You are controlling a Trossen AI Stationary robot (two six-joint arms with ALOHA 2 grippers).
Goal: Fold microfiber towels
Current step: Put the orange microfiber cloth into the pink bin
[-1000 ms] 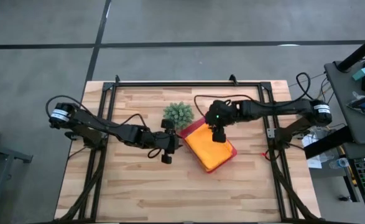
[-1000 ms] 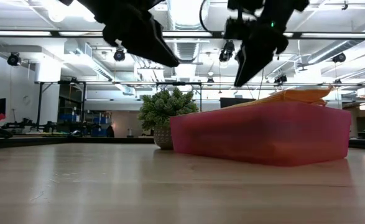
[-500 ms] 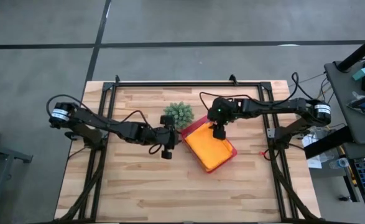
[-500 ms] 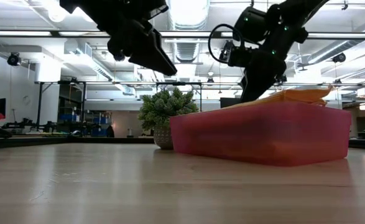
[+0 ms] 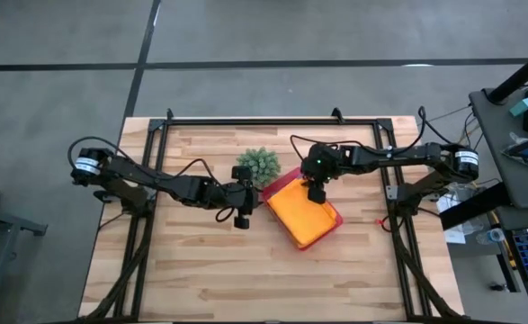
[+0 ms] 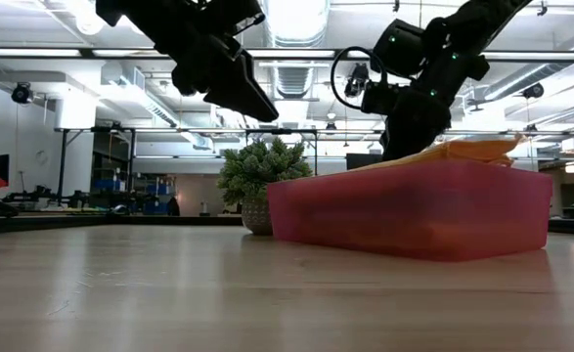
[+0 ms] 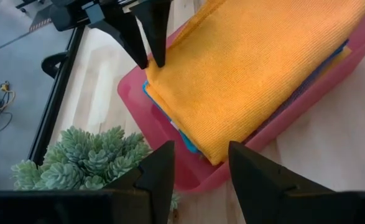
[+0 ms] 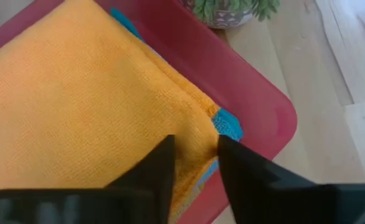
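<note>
A folded orange towel (image 5: 307, 214) lies on top of a stack in the pink tray (image 6: 414, 210). A light blue towel (image 8: 227, 126) peeks out from under its edge. My right gripper (image 5: 316, 192) points down at the stack's far corner, its fingers open only narrowly and standing astride the orange towel's edge (image 8: 194, 140). My left gripper (image 5: 243, 214) hovers open above the table just left of the tray, touching nothing. My right gripper has both fingertips (image 7: 159, 61) down on the orange towel at its far corner (image 7: 163, 71), one on either side of a ridge of cloth along the folded edge. The fingers slant down from the table's far right. The towel lies flat on the stack.
A small spiky green plant (image 5: 258, 165) stands in its pot just beyond the tray's left corner, between the two arms. Bare wooden table (image 5: 246, 279) stretches along the near side. A black frame (image 5: 272, 120) borders the far edge.
My right gripper has come down from well above the tray onto the far corner of the orange towel, tipping as it sank. The towel and tray have stayed where they were.
</note>
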